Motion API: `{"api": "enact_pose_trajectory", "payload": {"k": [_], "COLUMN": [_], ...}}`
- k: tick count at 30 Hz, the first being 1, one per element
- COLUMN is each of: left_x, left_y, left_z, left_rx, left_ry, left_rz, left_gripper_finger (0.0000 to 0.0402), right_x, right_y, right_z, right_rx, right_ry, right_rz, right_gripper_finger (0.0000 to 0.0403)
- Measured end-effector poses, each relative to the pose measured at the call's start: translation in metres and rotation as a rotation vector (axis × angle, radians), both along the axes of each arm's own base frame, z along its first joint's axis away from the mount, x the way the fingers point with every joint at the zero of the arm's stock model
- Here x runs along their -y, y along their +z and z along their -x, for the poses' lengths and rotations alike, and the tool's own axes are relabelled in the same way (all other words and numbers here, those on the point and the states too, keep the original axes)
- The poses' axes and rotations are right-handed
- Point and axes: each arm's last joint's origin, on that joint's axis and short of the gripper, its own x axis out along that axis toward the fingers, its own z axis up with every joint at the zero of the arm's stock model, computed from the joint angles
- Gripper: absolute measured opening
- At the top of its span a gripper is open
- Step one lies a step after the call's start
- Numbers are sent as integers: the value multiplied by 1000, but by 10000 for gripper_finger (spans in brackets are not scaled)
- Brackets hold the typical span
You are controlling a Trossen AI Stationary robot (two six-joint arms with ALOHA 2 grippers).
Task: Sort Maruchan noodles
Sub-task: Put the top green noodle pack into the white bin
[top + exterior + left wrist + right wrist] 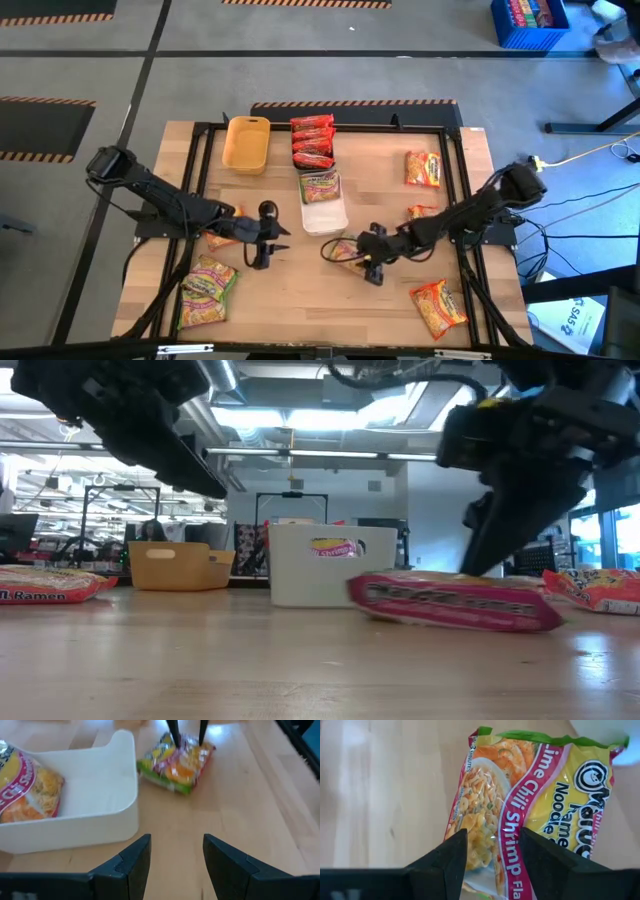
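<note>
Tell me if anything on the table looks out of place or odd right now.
Nothing looks spilled or damaged. Loose noodle packets lie scattered at angles, as expected mid-sort. The white tray holds one green-pink packet; the yellow tray looks empty. The right tool sits over a Lime Chili Shrimp packet beside the white tray.

yellow tray [246, 144], white tray [325, 214], blue crate [530, 23]

"Lime Chili Shrimp" on green-pink packet [530, 815]
</note>
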Motion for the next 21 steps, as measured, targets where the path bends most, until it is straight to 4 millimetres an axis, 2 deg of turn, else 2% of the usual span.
{"api": "enact_pose_trajectory", "payload": {"k": [4,9,13,17,21], "left_x": [6,10,11,15,19], "left_y": [-4,-21,-32,-36,-35], "left_z": [-5,-17,-24,-30,-37], "left_rx": [24,9,4,38,40], "left_ry": [-15,-23,-43,-78,-98], "left_rz": [9,3,-6,25,35], "left_gripper_finger": [174,174,174,174,174], "right_x": [-9,-20,-26,-27,-19], "right_y": [1,7,15,42,66], "right_z": [-23,-52,-67,-71,-60], "right_rx": [17,51,76,101,122], "right_ry": [31,79,121,119,67], "right_rz": [26,53,68,114,198], "right_gripper_finger": [182,182,182,182,182]}}
